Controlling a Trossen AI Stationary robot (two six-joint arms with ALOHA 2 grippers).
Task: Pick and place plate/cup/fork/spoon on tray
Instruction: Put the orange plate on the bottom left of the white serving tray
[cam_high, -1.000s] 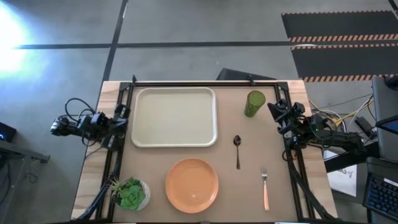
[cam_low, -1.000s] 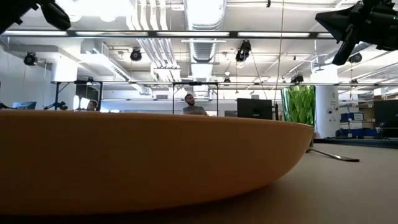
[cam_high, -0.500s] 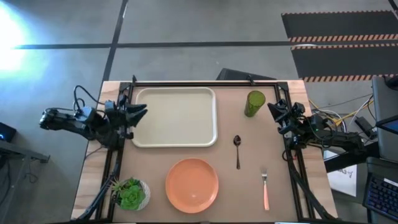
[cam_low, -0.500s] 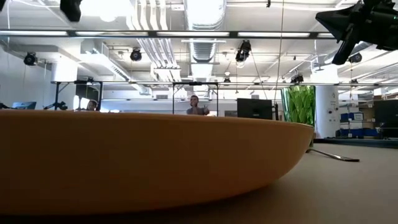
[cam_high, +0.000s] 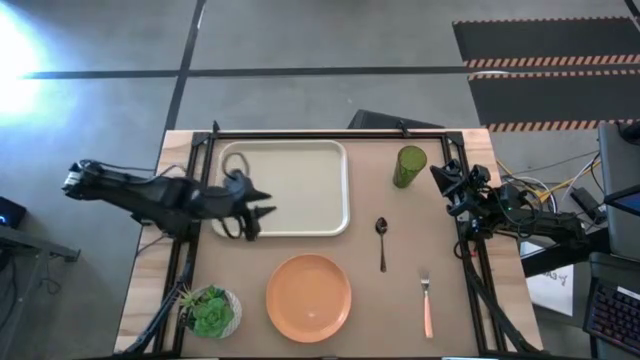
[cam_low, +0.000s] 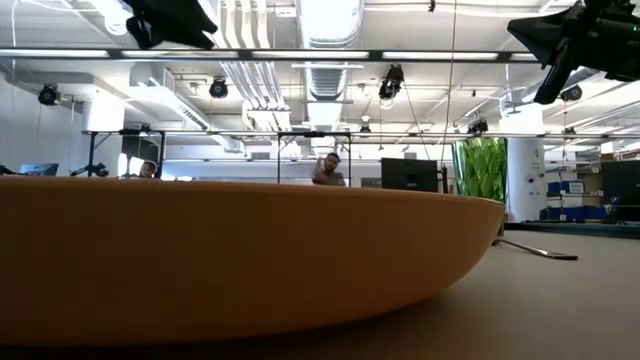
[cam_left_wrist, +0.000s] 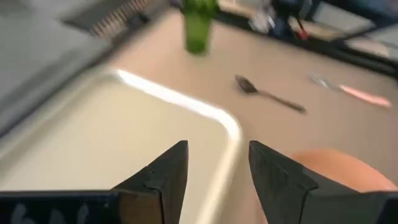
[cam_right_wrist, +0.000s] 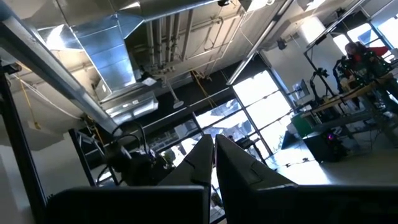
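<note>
The cream tray (cam_high: 285, 187) lies at the table's far left, and the orange plate (cam_high: 308, 297) rests flat near the front edge. The green cup (cam_high: 409, 166) stands upright at the far right. The dark spoon (cam_high: 381, 243) and the pink-handled fork (cam_high: 427, 305) lie flat on the table to the right of the plate. My left gripper (cam_high: 262, 205) hangs open above the tray's near left part; in its wrist view the gripper (cam_left_wrist: 217, 165) has the tray (cam_left_wrist: 124, 124) and the plate's rim below it. My right gripper (cam_high: 438, 172) waits shut at the table's right edge, beside the cup.
A leafy plant in a white bowl (cam_high: 210, 312) stands at the near left corner. A black frame (cam_high: 330, 133) runs along the table's far edge and down both sides. Bare tabletop lies between tray, plate and spoon. People show in the room beyond the table.
My left gripper has swung from the table's left edge toward the right, out over the tray's near left part, and it has opened on the way. The tableware has stayed where it was.
</note>
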